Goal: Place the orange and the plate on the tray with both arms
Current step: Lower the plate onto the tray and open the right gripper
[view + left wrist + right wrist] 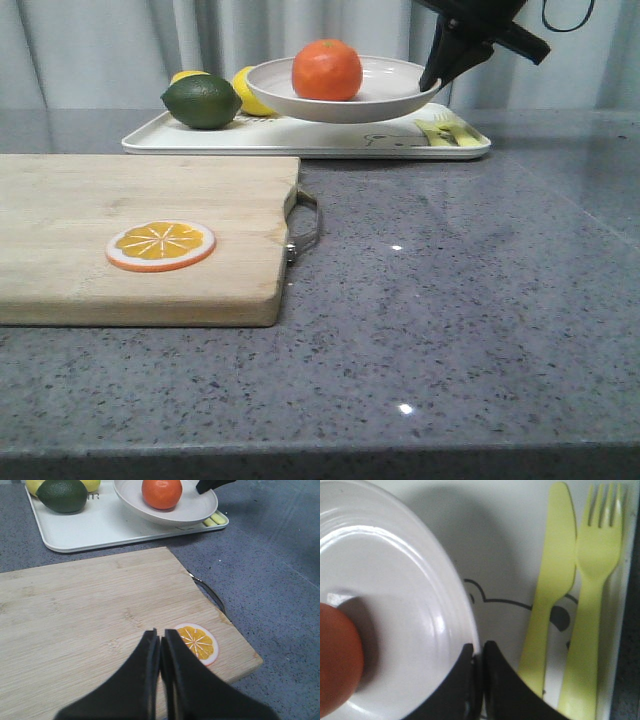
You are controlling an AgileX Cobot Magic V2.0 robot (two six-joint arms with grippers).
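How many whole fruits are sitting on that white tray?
3 show: a green avocado at the tray's left end, two yellow lemons behind it. More may be hidden.

Items present: one whole round bright orange fruit (327,69), one wide shallow off-white round plate (385,100), one flat rectangular white tray with a bear outline drawing (300,142), one dark green avocado (202,101), and two yellow lemons (252,93), partly hidden. Also counted: one rectangular light wooden cutting board (140,235) with one metal handle (306,226), and one flat orange slice (161,246). The tray holds one yellow-green knife (551,585) and one yellow-green fork (594,595); two black claws are in view, the left claw (161,645) and the right claw (478,652).
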